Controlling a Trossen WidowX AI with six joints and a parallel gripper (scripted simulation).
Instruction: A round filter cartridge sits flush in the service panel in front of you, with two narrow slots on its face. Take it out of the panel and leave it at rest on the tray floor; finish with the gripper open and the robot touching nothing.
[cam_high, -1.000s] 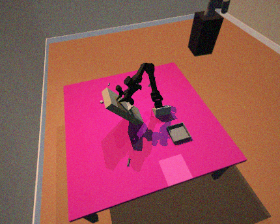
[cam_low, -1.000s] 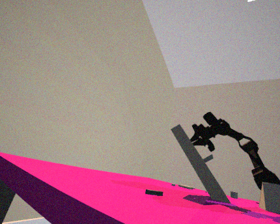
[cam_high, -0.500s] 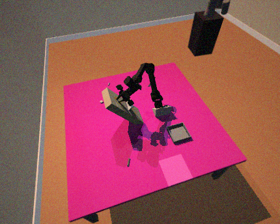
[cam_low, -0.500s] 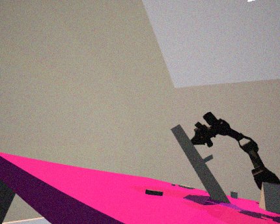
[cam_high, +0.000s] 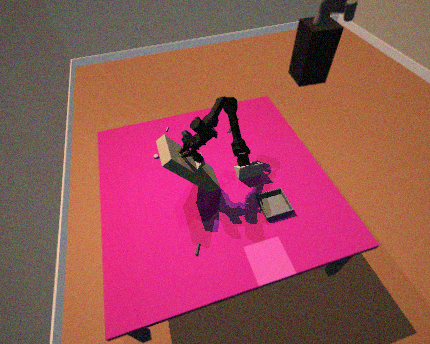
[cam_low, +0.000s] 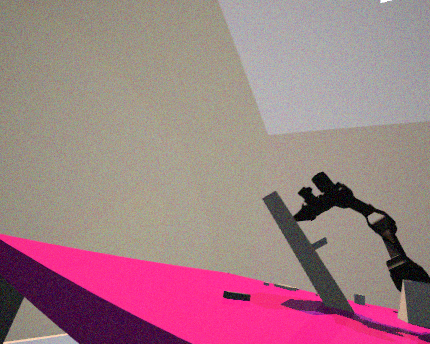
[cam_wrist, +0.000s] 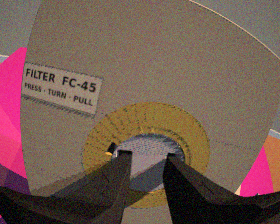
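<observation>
The service panel (cam_high: 202, 176) (cam_low: 306, 252) (cam_wrist: 150, 60) stands tilted on the table. In the wrist view the grey round face of the filter cartridge (cam_wrist: 150, 144) sits inside the panel's yellow ring (cam_wrist: 196, 145). A small dark mark shows at the face's left edge. My gripper (cam_high: 184, 152) (cam_low: 297, 218) (cam_wrist: 147, 157) is at the panel's upper part, shut on the cartridge, with its fingertips at the face. The fingers hide the slots and the lower face; whether the face is exactly flush is unclear. The tray (cam_high: 277, 205) lies apart from the panel, with nothing seen in it.
A label plate (cam_wrist: 62, 89) is on the panel, upper left of the ring. A small bar (cam_low: 320, 243) juts from the panel below the gripper. A grey block (cam_high: 248, 172) is by the arm's base. A small dark rod (cam_high: 198, 249) lies on the pink table (cam_high: 145, 280).
</observation>
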